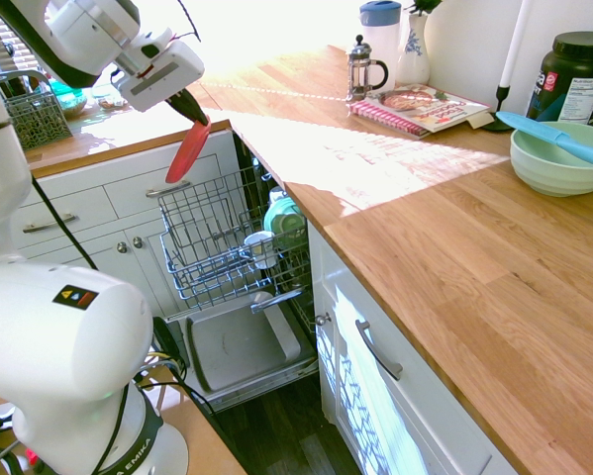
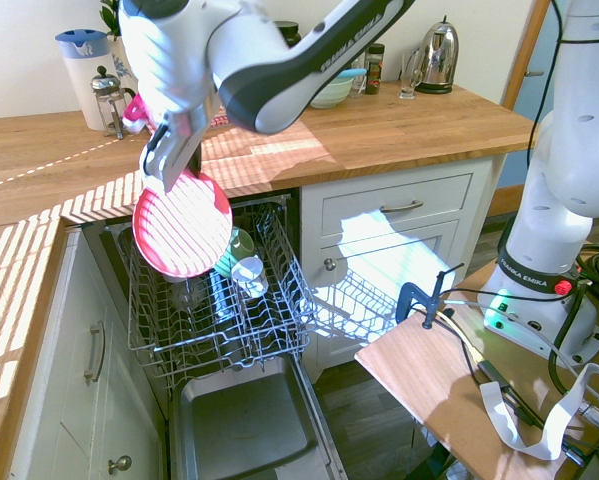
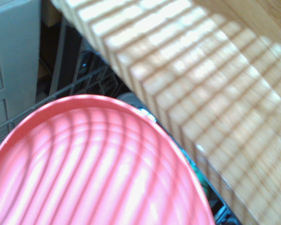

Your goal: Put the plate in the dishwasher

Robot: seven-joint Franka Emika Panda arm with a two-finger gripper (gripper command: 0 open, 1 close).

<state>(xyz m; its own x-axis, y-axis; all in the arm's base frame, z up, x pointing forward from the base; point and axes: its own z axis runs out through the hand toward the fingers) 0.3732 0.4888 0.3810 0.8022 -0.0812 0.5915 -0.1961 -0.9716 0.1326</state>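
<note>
Currently the fingers (image 2: 164,165) are clamped on the top rim of the plate (image 2: 182,224), which hangs on edge in the air above the pulled-out rack (image 2: 219,310) of the dishwasher (image 2: 244,425), just beside the countertop (image 2: 379,130) edge. Held upright like that, it likely suits slotting between the rack's wires. Rack is partly loaded: teal-green dishes (image 1: 284,218) at the back and a small white cup (image 2: 249,272) near the middle; front rows look free. Door panel lies open below, bare.
</note>
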